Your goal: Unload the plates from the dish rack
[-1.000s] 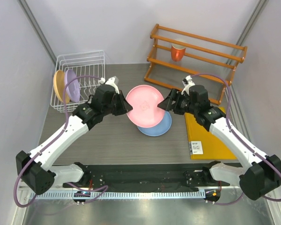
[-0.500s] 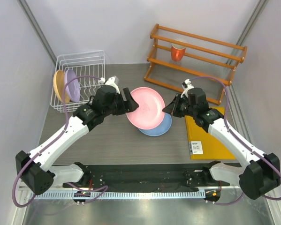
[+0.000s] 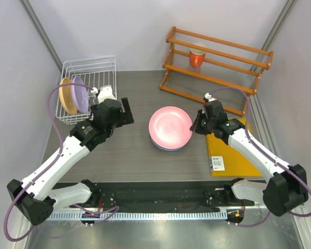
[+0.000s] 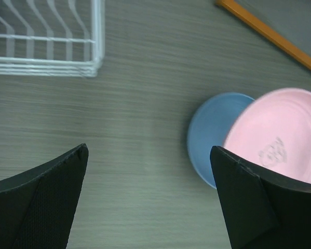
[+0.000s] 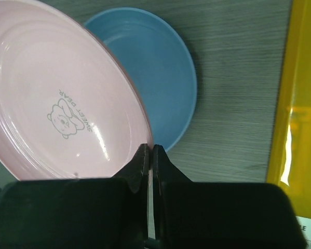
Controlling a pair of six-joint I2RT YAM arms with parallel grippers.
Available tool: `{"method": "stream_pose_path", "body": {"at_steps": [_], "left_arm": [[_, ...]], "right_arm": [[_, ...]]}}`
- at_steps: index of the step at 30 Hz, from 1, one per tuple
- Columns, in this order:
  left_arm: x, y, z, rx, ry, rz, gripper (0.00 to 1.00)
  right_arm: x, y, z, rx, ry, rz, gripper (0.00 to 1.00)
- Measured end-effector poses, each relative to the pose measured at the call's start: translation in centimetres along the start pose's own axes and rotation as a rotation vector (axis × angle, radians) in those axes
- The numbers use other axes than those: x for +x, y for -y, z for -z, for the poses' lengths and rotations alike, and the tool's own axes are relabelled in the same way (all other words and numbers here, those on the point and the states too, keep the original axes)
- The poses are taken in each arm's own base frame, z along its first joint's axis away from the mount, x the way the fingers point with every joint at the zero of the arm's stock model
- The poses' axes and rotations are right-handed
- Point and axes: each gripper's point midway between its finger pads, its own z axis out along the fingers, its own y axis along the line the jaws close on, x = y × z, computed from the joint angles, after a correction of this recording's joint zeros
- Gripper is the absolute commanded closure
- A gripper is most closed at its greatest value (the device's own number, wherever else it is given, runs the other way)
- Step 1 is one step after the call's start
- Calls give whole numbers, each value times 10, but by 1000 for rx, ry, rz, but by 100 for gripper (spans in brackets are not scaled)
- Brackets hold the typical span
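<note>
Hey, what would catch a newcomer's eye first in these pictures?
The pink plate in the middle, pinched at its rim by the right gripper and held over the blue plate. Next, the left gripper, wide open and empty, between that plate and the rack at the back left, where an orange plate and a purple plate stand on edge.

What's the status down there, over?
Left gripper open, empty. Right gripper shut on round pink plastic plate, over light blue plate. Lilac plate, orange-yellow plate in white wire dish rack. Nothing in the way.
</note>
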Motion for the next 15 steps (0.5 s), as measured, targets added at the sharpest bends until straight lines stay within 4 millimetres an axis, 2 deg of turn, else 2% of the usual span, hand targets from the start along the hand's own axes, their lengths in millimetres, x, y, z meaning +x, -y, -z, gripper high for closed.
{"method": "stream_pose_path", "body": {"at_steps": [6,15], "left_arm": [[-27,-47,9,-208,131,-103,0],[-53,-108,6,-433,177,-138,0]], "right_arm": [[16,31,-24,143,-70,26,99],[18,46,-62,208,-118,42,99]]}}
